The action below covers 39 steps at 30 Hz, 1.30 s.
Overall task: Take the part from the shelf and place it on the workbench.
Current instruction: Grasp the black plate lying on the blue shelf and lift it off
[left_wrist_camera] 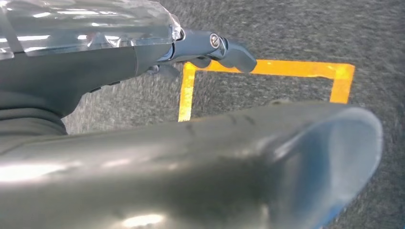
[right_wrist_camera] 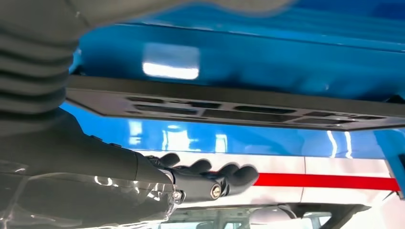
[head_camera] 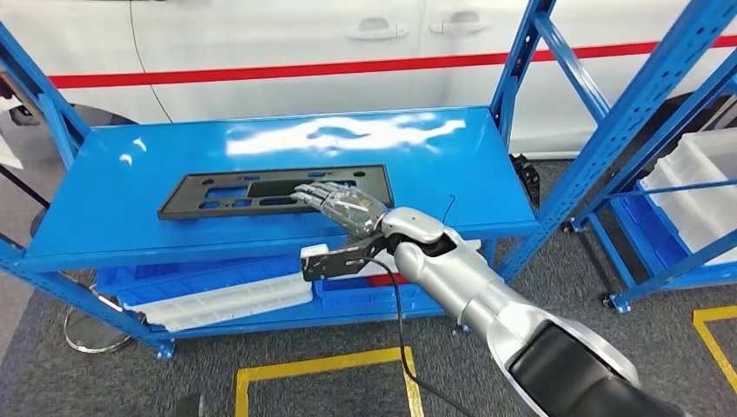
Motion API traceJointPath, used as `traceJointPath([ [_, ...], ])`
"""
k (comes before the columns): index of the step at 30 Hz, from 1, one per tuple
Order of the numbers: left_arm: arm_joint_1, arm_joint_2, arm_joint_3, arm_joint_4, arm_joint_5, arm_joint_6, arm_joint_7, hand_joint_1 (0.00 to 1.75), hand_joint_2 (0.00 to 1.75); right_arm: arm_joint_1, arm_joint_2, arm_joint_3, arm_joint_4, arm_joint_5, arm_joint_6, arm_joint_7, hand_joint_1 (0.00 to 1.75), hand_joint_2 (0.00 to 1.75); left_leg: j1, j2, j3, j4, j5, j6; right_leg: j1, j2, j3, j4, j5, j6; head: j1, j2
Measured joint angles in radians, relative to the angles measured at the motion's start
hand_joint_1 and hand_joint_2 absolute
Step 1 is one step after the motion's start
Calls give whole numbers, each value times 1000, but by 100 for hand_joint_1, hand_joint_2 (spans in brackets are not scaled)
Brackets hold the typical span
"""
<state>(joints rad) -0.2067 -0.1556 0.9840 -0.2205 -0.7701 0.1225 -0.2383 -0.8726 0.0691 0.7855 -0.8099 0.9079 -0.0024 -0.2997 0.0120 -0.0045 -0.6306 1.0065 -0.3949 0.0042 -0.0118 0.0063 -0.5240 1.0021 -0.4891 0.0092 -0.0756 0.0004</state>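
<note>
The part (head_camera: 235, 195) is a flat black plastic plate with several cut-outs, lying on the top board of the blue shelf (head_camera: 391, 148). My right hand (head_camera: 339, 204) reaches over the plate's right end with its fingers stretched out flat and holds nothing. In the right wrist view a strip of blue shelf separates the part (right_wrist_camera: 239, 112) from the fingers (right_wrist_camera: 210, 179), so the hand is just clear of it. My left hand (left_wrist_camera: 210, 47) hangs over the grey floor with nothing in it.
White trays (head_camera: 226, 304) lie on the lower board of the shelf. A second blue rack with a white bin (head_camera: 704, 182) stands at the right. A white car with a red stripe (head_camera: 304, 69) is behind the shelf. Yellow tape (head_camera: 330, 360) marks the floor.
</note>
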Motion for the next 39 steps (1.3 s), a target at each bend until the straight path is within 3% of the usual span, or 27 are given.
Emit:
traceJointPath([
  [2,4,0,0,0,4,1,-4,0,0,2,0,3,-13,-5,-15,0,0,0,1,-2,14,-4,-3,13,-2,-2,-8,32,-11,10,0,0],
  [3,4,0,0,0,5,2,-5,0,0,3,0,5,-19,-7,-21,-2,0,0,1,-2,22,-6,-6,18,-3,-2,-29,74,-28,14,0,0],
  [6,4,0,0,0,8,6,0,0,0,14,-1,12,-28,-12,-29,-4,0,0,-3,-3,33,-6,-20,28,-2,-3,-153,265,-99,19,0,0],
  [7,6,0,0,0,9,6,1,0,0,21,-2,12,-29,-13,-30,-3,0,0,-5,-4,38,-6,-25,29,-1,-3,-184,296,-101,17,0,0],
  [8,7,0,0,0,9,6,2,0,0,26,-2,13,-30,-14,-30,-3,0,0,-8,-5,45,-5,-31,30,0,-3,-197,288,-79,12,0,0],
  [9,8,0,0,0,9,6,2,0,0,29,-2,14,-31,-15,-31,-3,0,0,-11,-6,54,-5,-38,30,3,-3,-189,242,-36,4,0,0],
  [11,9,-1,0,1,9,6,2,0,0,31,-3,15,-35,-15,-32,-4,0,0,-17,-7,72,-5,-51,29,12,-4,-146,100,57,-18,0,0],
  [12,8,-2,0,1,9,7,2,0,0,31,-3,15,-37,-16,-33,-4,0,0,-18,-7,77,-6,-56,27,18,-4,-128,46,78,-27,0,0],
  [14,7,-3,0,2,10,7,3,0,0,31,-3,16,-40,-16,-33,-3,0,0,-18,-6,80,-3,-59,18,25,-4,-114,7,82,-37,1,0],
  [17,7,-2,1,3,10,8,4,0,0,30,-3,17,-45,-16,-34,-2,0,0,-17,-4,77,25,-71,2,18,-3,-94,-10,88,-43,2,0],
  [19,5,-1,0,3,10,8,4,0,0,27,-2,18,-48,-16,-34,-2,0,0,-12,-3,38,103,-118,-9,12,-5,-83,-16,88,-46,2,0],
  [21,5,-1,0,3,9,4,5,0,0,29,-2,20,-48,-18,-34,-2,0,0,-4,-3,-29,224,-169,-21,10,-6,-81,-16,86,-48,2,0],
  [22,6,-1,0,3,9,2,6,0,0,32,-2,21,-48,-20,-34,-2,0,0,1,-2,-56,262,-178,-26,9,-5,-80,-15,84,-48,2,0],
  [23,7,-1,0,3,8,-1,8,0,0,35,-2,21,-48,-23,-34,-3,0,0,5,-2,-66,266,-167,-30,8,-5,-79,-14,82,-46,2,0],
  [24,7,-1,0,3,8,-4,9,0,0,37,-2,21,-48,-25,-34,-3,0,0,8,-2,-58,233,-137,-34,6,-3,-78,-11,78,-43,2,0],
  [26,6,0,0,3,6,-6,9,0,0,40,-2,21,-52,-30,-34,-5,0,0,14,-1,-9,102,-60,-40,2,-2,-76,-2,70,-34,2,0],
  [28,2,1,0,3,4,-8,9,0,0,42,-2,22,-56,-33,-34,-5,0,0,12,0,24,17,-37,-32,2,-1,-78,7,63,-22,2,0],
  [31,1,1,-1,3,1,-9,10,0,0,50,-2,26,-57,-30,-33,-5,0,0,8,-2,30,6,-31,-8,3,-2,-80,10,58,-3,2,0],
  [33,-1,0,-2,3,-1,-9,11,0,0,53,-2,31,-57,-23,-33,-4,0,0,11,-2,33,1,-27,4,0,-2,-94,44,35,7,2,0],
  [36,-4,0,-4,3,-2,-9,13,0,0,60,-2,37,-56,-17,-33,0,0,0,10,-1,36,0,-29,15,-2,-3,-190,228,-44,13,2,0],
  [37,-4,0,-5,3,-2,-9,13,0,0,65,-3,40,-56,-16,-33,1,0,0,8,-2,37,0,-31,16,-2,-3,-222,279,-56,14,2,0],
  [38,-4,0,-6,3,-3,-9,14,0,0,68,-3,42,-56,-16,-32,2,0,0,8,-2,39,0,-33,17,-2,-3,-236,295,-48,14,2,0],
  [39,-4,0,-7,3,-3,-9,15,0,0,70,-3,44,-56,-16,-32,2,0,0,7,-3,41,1,-36,16,-2,-3,-232,273,-23,12,2,0],
])
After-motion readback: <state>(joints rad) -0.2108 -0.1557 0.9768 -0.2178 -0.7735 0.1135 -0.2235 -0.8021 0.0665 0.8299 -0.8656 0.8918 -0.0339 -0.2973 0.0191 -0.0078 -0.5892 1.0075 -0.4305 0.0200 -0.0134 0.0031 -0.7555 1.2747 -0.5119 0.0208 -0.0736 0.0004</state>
